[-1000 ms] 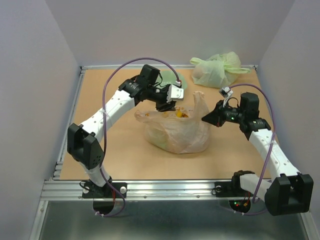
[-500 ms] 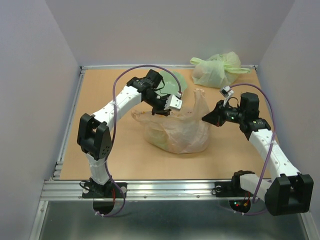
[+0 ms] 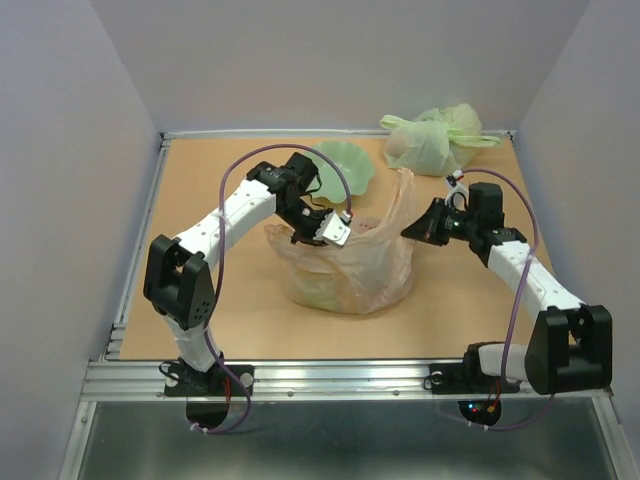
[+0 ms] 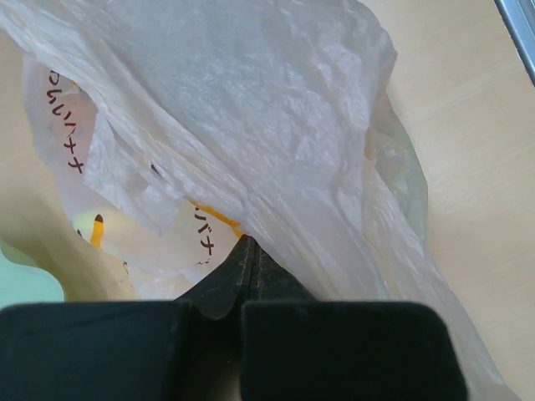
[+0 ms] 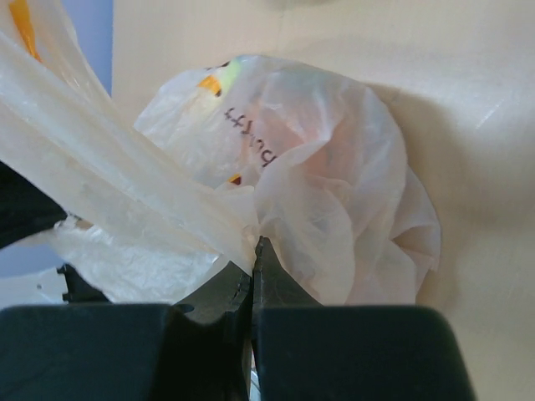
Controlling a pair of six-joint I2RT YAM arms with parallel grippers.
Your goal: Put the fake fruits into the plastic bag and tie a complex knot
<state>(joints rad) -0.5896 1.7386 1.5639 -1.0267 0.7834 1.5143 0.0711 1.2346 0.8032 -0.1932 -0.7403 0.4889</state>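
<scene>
You have the thin, crinkly, translucent whitish-beige plastic bag (image 3: 350, 275) with orange printed marks sitting at the centre of the tan tabletop (image 3: 230, 320), bulging at its base. Your left end effector (image 3: 335, 232) is closed on the bag's upper left edge; in the left wrist view its black fingers meet with film pinched between them. Your right end effector (image 3: 408, 232) is likewise clamped on a stretched strip of the bag at centre right, holding that strip raised above the bulge. The fake fruits (image 4: 94, 227) show only as faint yellow and green patches through the film. A pale green scalloped bowl (image 3: 345, 165) lies just behind the bag, and a pale green knotted plastic bag (image 3: 432, 140) rests in the upper right corner.
</scene>
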